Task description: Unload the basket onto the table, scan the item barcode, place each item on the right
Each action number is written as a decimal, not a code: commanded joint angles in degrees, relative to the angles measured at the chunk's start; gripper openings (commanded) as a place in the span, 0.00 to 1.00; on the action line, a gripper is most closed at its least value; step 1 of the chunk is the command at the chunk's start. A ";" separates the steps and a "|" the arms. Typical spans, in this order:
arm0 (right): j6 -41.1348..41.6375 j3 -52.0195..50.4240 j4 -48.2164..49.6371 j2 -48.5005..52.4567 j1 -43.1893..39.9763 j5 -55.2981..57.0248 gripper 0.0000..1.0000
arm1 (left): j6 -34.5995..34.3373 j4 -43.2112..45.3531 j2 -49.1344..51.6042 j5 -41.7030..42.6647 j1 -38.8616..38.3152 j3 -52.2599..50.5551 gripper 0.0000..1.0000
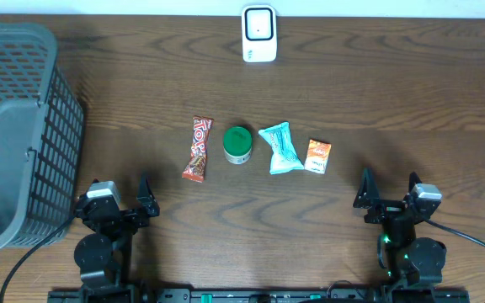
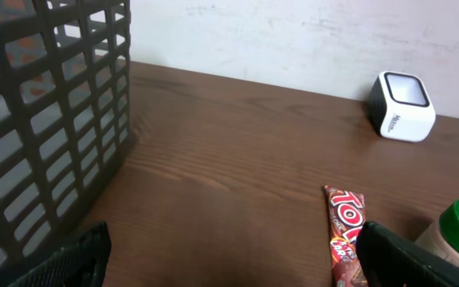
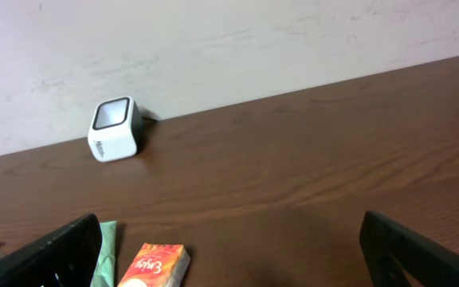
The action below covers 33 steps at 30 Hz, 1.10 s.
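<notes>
Left claw (image 1: 119, 188) and right claw (image 1: 390, 187): jaws spread wide, nothing held
Both claws sit at the near edge of the worktop (image 1: 394, 84), well apart from the goods. Four items lie in a row at mid-worktop, left to right: red chocolate bar (image 1: 199, 149), green-lidded jar (image 1: 237, 145), teal packet (image 1: 280, 148), orange packet (image 1: 318, 156). White barcode scanner (image 1: 259, 34) stands at the far edge. Grey mesh basket (image 1: 66, 126) occupies the left side

Overhead: straight down on whole table (image 1: 352, 93), far off. Left wrist: low over table, facing back wall (image 2: 293, 32), basket (image 2: 46, 104) close at left. Right wrist: equally low, facing same wall. Shared by all three: white scanner (image 1: 259, 34) at far edge
</notes>
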 commanded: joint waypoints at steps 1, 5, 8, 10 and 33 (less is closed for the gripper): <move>0.46 -0.13 -0.11 -0.26 0.28 0.46 0.99 | 1.73 -0.17 0.07 0.13 0.09 -0.17 0.98; 0.46 -0.13 -0.11 -0.26 0.28 0.48 0.99 | 1.73 -1.88 0.07 0.13 0.09 -0.15 0.98; 0.46 -0.13 -0.11 -0.26 0.28 0.46 0.99 | 1.73 -5.27 0.07 0.13 0.09 -0.17 0.98; 0.46 -0.13 -0.11 -0.26 0.28 0.48 0.99 | 1.70 -8.07 0.07 0.13 0.09 -0.17 0.98; 0.46 -0.13 -0.11 -0.26 0.28 0.48 0.99 | 1.73 -8.44 -1.31 0.13 -0.90 -0.17 0.98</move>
